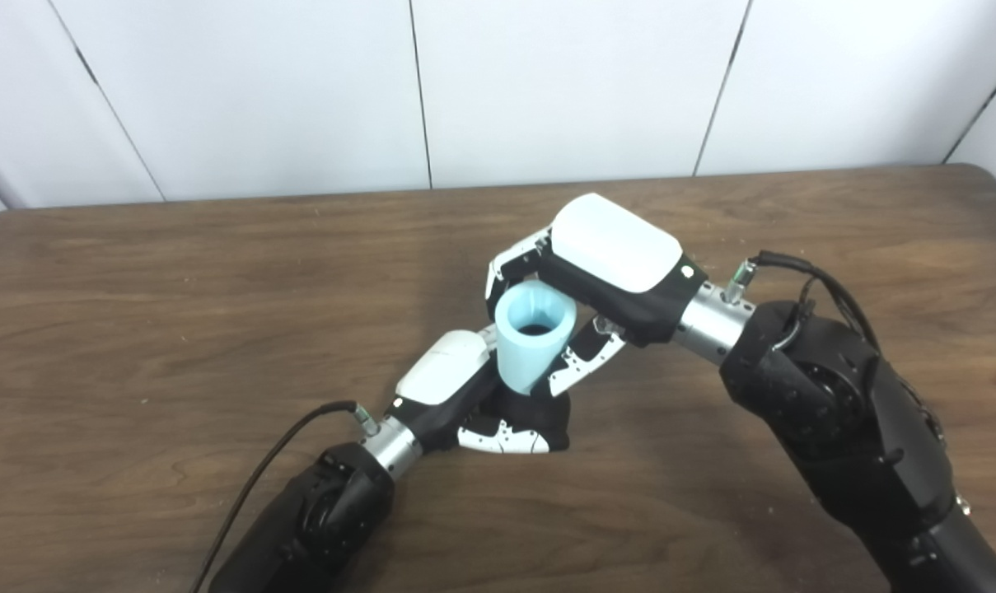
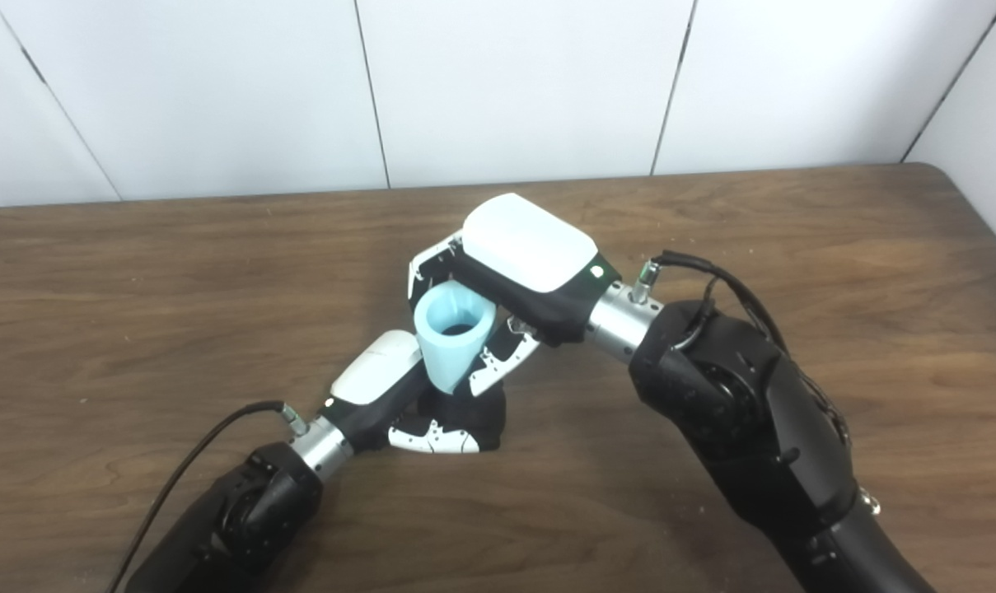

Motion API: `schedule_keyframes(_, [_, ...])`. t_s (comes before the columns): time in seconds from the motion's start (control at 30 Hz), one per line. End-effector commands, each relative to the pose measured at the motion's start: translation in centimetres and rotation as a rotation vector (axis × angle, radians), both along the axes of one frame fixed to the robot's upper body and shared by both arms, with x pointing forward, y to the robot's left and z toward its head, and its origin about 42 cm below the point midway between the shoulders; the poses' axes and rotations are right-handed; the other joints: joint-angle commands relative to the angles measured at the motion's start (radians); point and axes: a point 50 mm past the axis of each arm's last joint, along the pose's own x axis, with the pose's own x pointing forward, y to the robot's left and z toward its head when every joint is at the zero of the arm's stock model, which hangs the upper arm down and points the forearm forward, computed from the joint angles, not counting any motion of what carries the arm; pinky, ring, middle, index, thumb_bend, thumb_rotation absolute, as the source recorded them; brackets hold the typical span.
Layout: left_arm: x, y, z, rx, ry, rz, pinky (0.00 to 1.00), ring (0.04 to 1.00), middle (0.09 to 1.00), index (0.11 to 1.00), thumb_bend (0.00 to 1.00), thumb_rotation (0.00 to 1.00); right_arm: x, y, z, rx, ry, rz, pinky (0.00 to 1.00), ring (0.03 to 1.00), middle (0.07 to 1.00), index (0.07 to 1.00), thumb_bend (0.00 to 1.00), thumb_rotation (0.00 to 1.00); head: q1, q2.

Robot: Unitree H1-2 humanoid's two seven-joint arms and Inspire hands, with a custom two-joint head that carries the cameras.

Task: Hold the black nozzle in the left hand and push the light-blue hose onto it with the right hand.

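Note:
The light-blue hose [image 1: 533, 335] is a short, wide tube standing nearly upright, open end up, near the table's middle. My right hand [image 1: 609, 268] is shut on it from the far right side, fingers wrapped around it. Its lower end sits on the black nozzle [image 1: 539, 412], which shows only as a dark shape under the hose. My left hand [image 1: 465, 395] is shut on the nozzle from the left, low at the table. In the right eye view the hose [image 2: 452, 338] stands between the right hand [image 2: 522, 255] and the left hand [image 2: 390, 391].
The brown wooden table [image 1: 176, 313] stretches wide on both sides. A white panelled wall [image 1: 547, 82] stands behind its far edge. Black cables run along both forearms.

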Motion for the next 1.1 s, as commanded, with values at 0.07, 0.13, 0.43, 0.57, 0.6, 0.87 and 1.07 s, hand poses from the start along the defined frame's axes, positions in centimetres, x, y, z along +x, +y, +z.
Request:
schedule_keyframes(0.07, [-1.4,0.2,-2.4,0.056,0.097,-0.003,0.93,0.946,0.844,0.520,0.50,0.67,0.7,-0.1,-0.9,-0.081,0.047,-0.025,0.15,0.215,0.471,0.483,0.53,0.00,-0.001,0.001])
schedule_keyframes(0.13, [-1.5,0.2,-2.5,0.054,0.097,-0.002,0.93,0.946,0.844,0.519,0.50,0.66,0.7,-0.1,-1.2,-0.090,0.060,-0.031,0.14,0.205,0.471,0.483,0.53,0.00,-0.002,0.002])
schedule_keyframes(0.43, [-1.5,0.3,-2.5,0.052,0.097,0.000,0.93,0.946,0.847,0.524,0.50,0.66,0.5,-0.1,-2.1,-0.132,0.083,-0.034,0.15,0.207,0.470,0.483,0.53,0.00,-0.003,0.004])
schedule_keyframes(0.57, [-1.5,0.3,-2.5,0.052,0.098,-0.001,0.93,0.946,0.847,0.525,0.50,0.66,0.5,-0.1,-2.3,-0.136,0.089,-0.035,0.16,0.221,0.471,0.484,0.53,0.00,-0.002,0.005])
schedule_keyframes(0.6, [-1.5,0.3,-2.6,0.052,0.098,-0.001,0.93,0.946,0.847,0.525,0.50,0.66,0.5,-0.2,-2.4,-0.139,0.092,-0.035,0.18,0.235,0.471,0.484,0.53,0.00,-0.002,0.006])
schedule_keyframes(0.87, [-1.5,0.3,-2.4,0.056,0.095,-0.003,0.93,0.942,0.847,0.524,0.49,0.66,0.4,-0.2,-2.7,-0.156,0.094,-0.034,0.21,0.277,0.396,0.513,0.52,0.00,-0.002,0.006])
schedule_keyframes(1.07, [-1.4,0.3,-2.3,0.060,0.094,-0.003,0.93,0.942,0.847,0.523,0.50,0.66,0.2,-0.2,-3.0,-0.152,0.107,-0.028,0.16,0.240,0.470,0.482,0.53,0.00,0.001,0.007])
